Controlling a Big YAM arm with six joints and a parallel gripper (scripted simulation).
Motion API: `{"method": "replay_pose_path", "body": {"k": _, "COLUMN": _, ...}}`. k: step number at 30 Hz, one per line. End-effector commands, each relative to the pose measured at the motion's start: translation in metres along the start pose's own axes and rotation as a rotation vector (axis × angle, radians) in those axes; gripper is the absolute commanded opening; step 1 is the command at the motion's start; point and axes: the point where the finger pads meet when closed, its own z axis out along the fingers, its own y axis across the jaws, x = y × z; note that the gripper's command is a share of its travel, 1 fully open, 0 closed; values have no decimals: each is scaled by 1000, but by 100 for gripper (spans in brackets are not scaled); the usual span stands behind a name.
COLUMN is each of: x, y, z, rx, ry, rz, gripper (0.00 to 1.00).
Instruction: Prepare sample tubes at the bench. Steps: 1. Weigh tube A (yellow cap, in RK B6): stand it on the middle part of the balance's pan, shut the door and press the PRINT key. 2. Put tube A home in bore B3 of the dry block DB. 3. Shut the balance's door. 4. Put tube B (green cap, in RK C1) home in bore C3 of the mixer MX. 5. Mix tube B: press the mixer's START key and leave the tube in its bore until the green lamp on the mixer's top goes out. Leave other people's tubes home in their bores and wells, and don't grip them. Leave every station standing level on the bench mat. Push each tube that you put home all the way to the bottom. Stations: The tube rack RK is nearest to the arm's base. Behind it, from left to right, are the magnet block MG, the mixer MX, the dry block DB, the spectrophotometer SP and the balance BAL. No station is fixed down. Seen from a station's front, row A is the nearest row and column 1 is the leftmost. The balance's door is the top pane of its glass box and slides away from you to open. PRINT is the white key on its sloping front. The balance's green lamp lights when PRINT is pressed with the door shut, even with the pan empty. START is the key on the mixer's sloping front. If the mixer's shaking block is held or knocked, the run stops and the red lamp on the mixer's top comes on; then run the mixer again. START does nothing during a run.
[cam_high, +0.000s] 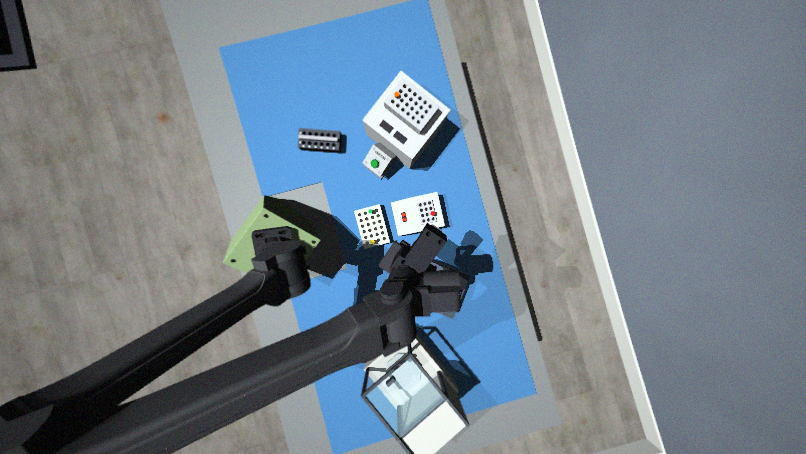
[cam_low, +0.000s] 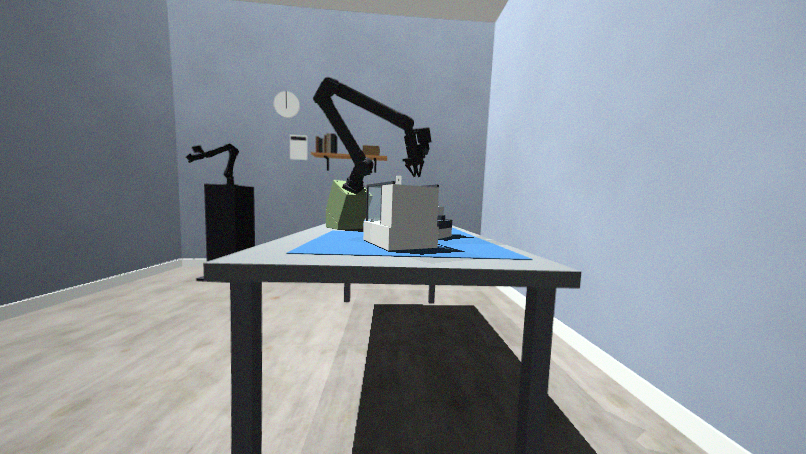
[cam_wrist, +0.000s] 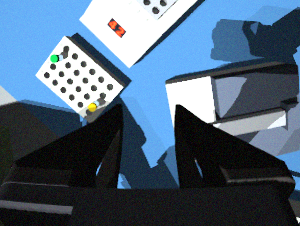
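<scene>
Wrist view shows your gripper (cam_high: 433, 228) (cam_low: 416, 173) (cam_wrist: 148, 113) parted around nothing, yellow-capped tube A (cam_high: 373, 241) (cam_wrist: 92, 106) and green-capped tube B (cam_high: 371, 211) (cam_wrist: 54, 58) both racked, so seemingly every step remains.

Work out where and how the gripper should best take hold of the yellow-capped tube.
Grip the yellow cap from above, I'd say: it tops the tube at the rack's edge, while the rack surrounds the lower part. The gripper's fingers stand apart, ready to straddle it.

Tubes in rack (cam_high: 372, 226) (cam_wrist: 79, 75), dry block (cam_high: 410, 213) (cam_wrist: 131, 42) behind it, magnet block (cam_high: 319, 138) apart
</scene>
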Motion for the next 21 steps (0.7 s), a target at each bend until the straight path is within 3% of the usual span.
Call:
{"method": "replay_pose_path", "body": {"k": 1, "x": 14, "y": -30, "z": -28, "rx": 40, "ry": -3, "rz": -26, "gripper": 30}}
{"method": "replay_pose_path", "body": {"k": 3, "x": 14, "y": -30, "z": -28, "rx": 40, "ry": -3, "rz": -26, "gripper": 30}}
{"method": "replay_pose_path", "body": {"k": 4, "x": 22, "y": -32, "z": -24, "rx": 24, "ry": 34, "rz": -3, "gripper": 30}}
{"method": "replay_pose_path", "body": {"k": 6, "x": 36, "y": -41, "z": -36, "rx": 50, "ry": 26, "rz": -3, "gripper": 30}}
{"method": "replay_pose_path", "body": {"k": 7, "x": 43, "y": -44, "z": -39, "rx": 57, "ry": 49, "rz": 20, "gripper": 30}}
{"method": "replay_pose_path", "body": {"k": 11, "x": 74, "y": -57, "z": -43, "rx": 43, "ry": 92, "rz": 46, "gripper": 30}}
{"method": "replay_pose_path", "body": {"k": 18, "x": 126, "y": -82, "z": -61, "rx": 59, "ry": 148, "rz": 93, "gripper": 30}}
{"method": "replay_pose_path", "body": {"k": 21, "x": 134, "y": -86, "z": -64, "rx": 66, "ry": 172, "rz": 116, "gripper": 30}}
